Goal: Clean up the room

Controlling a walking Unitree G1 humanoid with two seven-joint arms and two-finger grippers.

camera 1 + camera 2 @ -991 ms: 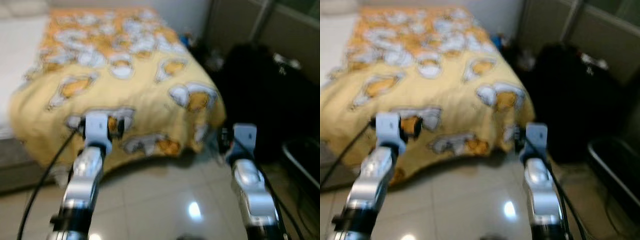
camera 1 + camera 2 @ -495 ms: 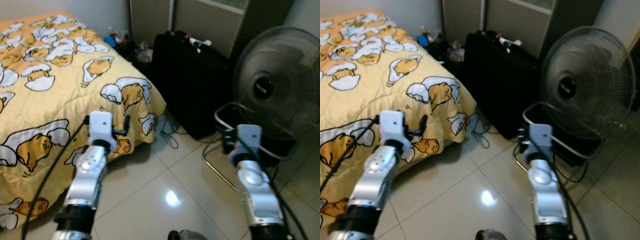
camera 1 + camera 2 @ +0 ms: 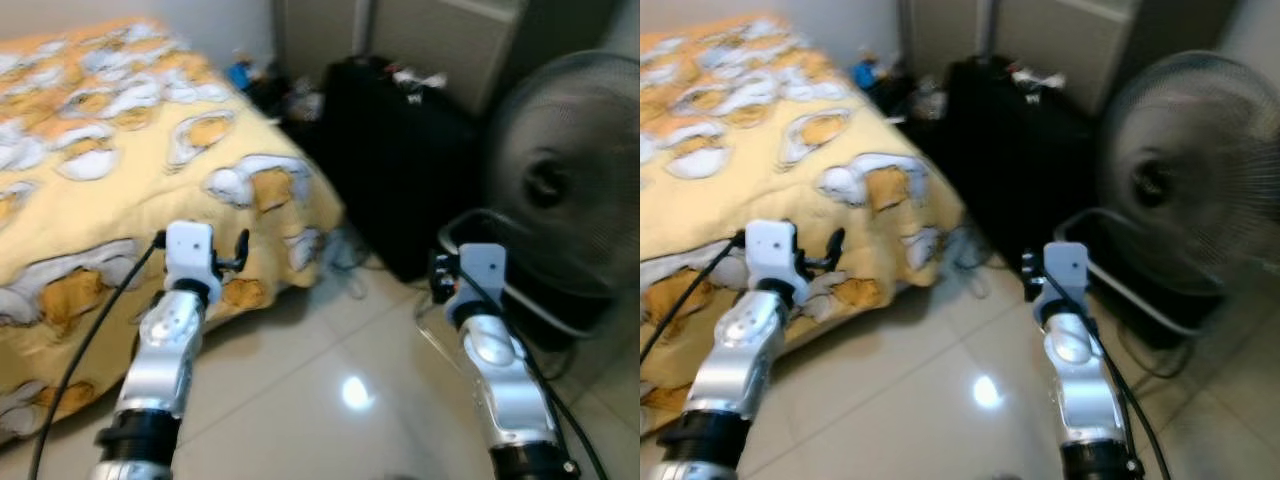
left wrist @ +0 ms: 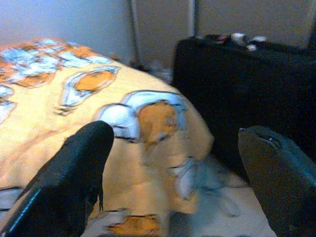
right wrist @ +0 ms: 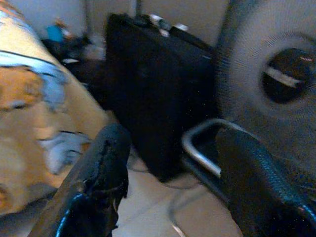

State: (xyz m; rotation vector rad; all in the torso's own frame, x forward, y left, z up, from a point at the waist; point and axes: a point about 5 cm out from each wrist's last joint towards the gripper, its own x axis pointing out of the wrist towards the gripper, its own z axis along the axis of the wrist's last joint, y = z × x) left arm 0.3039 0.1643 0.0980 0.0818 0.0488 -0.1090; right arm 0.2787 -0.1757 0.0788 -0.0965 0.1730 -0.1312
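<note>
A bed under a yellow quilt [image 3: 100, 150] printed with cartoon eggs runs along my left; its corner hangs down to the tiled floor [image 3: 330, 400]. Small clutter [image 3: 245, 75] lies in the corner behind the bed. A few small items [image 3: 420, 78] rest on top of a black suitcase [image 3: 400, 170]. Both arms are held out over the floor. My left gripper [image 4: 175, 136] is open and empty, facing the quilt corner. The right gripper [image 5: 174, 136] is open and empty, facing the suitcase and the fan. The picture is somewhat blurred.
A large standing fan [image 3: 570, 190] with a metal tube base [image 5: 197, 136] is on the right, close to my right arm. Cables [image 3: 350, 265] trail on the floor between bed and suitcase. Grey cabinet doors [image 3: 440, 30] stand behind.
The camera swung right from the bed to the suitcase and fan, then back slightly left. Both arms swung along with it and both grippers stay open.
</note>
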